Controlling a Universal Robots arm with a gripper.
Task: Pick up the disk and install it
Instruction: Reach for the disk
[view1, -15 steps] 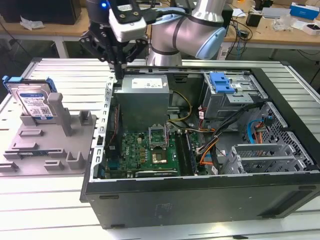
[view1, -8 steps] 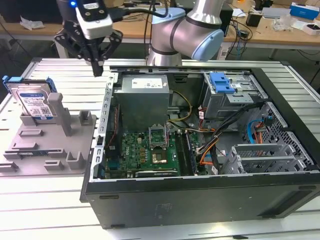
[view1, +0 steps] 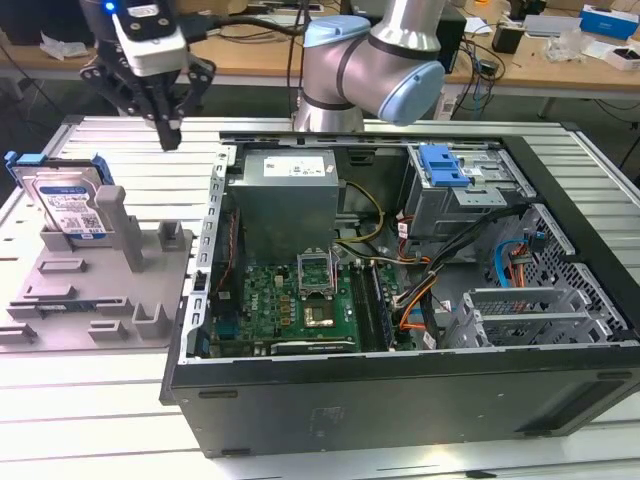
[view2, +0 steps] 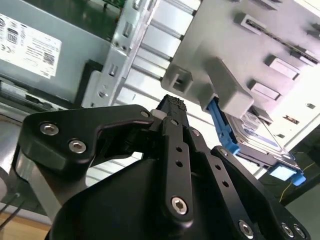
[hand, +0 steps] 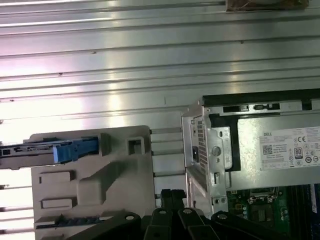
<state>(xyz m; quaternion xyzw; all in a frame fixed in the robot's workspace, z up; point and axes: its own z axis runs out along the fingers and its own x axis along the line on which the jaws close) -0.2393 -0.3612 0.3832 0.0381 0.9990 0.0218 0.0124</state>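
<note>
table (view1: 100, 420): slatted metal top; you have everything sitting on it. Same slats in the first wrist view (hand: 150, 60).
computer case (view1: 400, 400): black tower on its side, panel off, toward the exterior view's right.
arm (view1: 380, 60): silver and light blue, behind the case, reaching toward the exterior view's left.
grey fixture (view1: 100, 310): moulded plastic tray with slots and posts, just beside the case on the exterior view's left. You see it in both wrist views too (view2: 260, 45) (hand: 115, 175).
power-supply box (view1: 285, 195): grey, inside the case at the back; labelled face in the first wrist view (hand: 280, 145).
motherboard (view1: 290, 300): green, flat on the case floor, in front of the power-supply box.
drive cage (view1: 470, 200): grey metal, inside the case on the exterior view's right, blue latch (view1: 445, 165) on top.
disk (view1: 70, 205): your task item, standing on edge in the fixture's back slot, leaning, blue rail around it. Not in the case. Seen in both wrist views (view2: 255, 137) (hand: 75, 150).
gripper (view1: 170, 135): black, hanging over bare slats behind the fixture, apart from the disk. Jaws together, nothing between them; check both wrist views (view2: 172, 106) (hand: 173, 196).
</note>
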